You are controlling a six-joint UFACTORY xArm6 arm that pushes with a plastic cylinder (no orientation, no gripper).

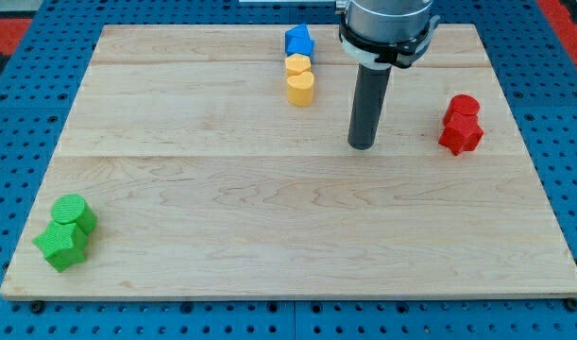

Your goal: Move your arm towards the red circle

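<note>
Tip: my tip (362,147) sits on the wooden board (269,236), a bit toward the view's right of centre, rod upright above it.
Tool state: plain dark rod, no jaws to open or close, nothing held; the tip touches no block.
Red circle: red circle (465,106) near the board's right edge, upper half of the view, to the view's right of my tip and slightly higher; clear gap of bare wood between them.
Other red block: red star-like block (460,136) just below the red circle and touching it (shape roughly a star, edges not crisp); it sits about level with my tip.
Blue blocks: two blue blocks (298,41) at the view's top, near the board's top edge, left of the rod; exact shapes hard to tell.
Yellow blocks: yellow block (297,65) right under the blue ones, shape unclear; yellow heart (300,88) just below that. The four form a short column, close-packed, up and to the view's left of my tip, apart from it.
Green blocks: green circle (72,211) and green star-like block (60,244) touching each other at the view's bottom left corner, well apart from my tip.
Surround: blue pegboard (24,142) around the board.
</note>
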